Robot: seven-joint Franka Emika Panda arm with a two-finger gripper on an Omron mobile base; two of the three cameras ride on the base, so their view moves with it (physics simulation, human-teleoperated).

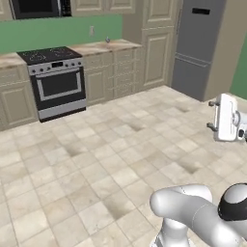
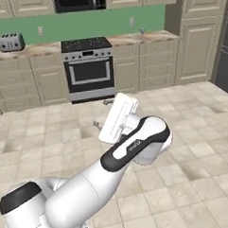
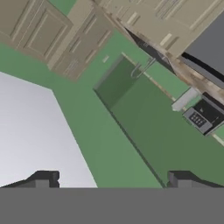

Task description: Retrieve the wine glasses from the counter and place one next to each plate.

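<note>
Far across the tiled floor (image 1: 96, 164), a glass (image 1: 107, 40) stands on the counter (image 1: 103, 47) right of the stove (image 1: 55, 79) (too small to tell if it is one or two). Well apart from it, the gripper (image 1: 210, 115) hangs high over the floor, released and holding nothing, its fingertips (image 3: 43, 178) wide apart.

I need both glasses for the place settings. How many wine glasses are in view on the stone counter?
1. A small grey-blue stemmed wine glass stands on the tan stone counter right of the black stove, near the green wall. The second may be hidden or too small to see.
</note>
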